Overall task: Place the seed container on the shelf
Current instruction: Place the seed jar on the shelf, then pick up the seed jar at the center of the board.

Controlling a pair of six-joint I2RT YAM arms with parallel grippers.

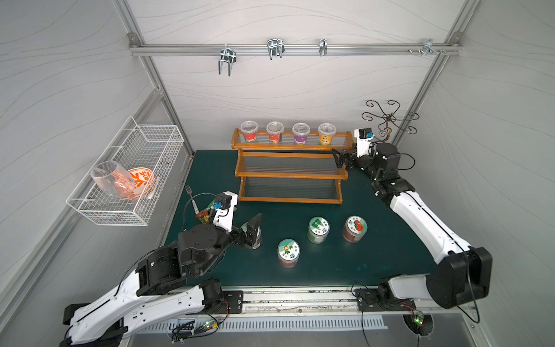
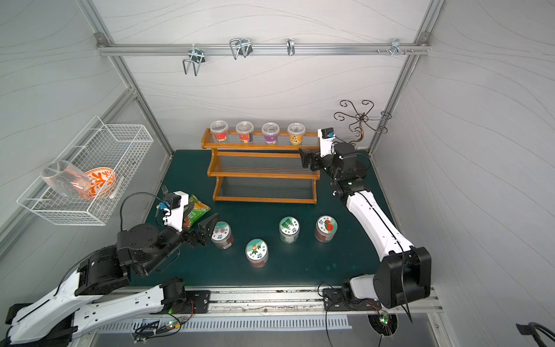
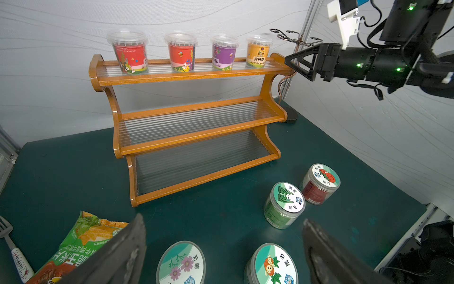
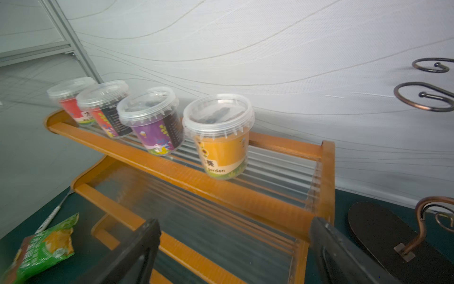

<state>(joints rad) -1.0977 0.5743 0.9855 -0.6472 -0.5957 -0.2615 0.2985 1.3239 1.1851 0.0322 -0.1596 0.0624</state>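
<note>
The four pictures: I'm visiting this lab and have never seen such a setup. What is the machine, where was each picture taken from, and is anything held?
It is a robot with two arms fixed at the front of a green table. Each arm ends in a two-fingered tool. Two pictures look down from a twin camera overhead; the other two come from a camera on each wrist. At the back stands a wooden three-step shelf with four lidded cups on its top step. Four jars, a snack bag and a fork sit on the table; a wire basket hangs on the side wall. The left tool is open beside the flower-lidded jar. The right tool is open by the shelf's top step, near the orange cup. Neither holds anything.
</note>
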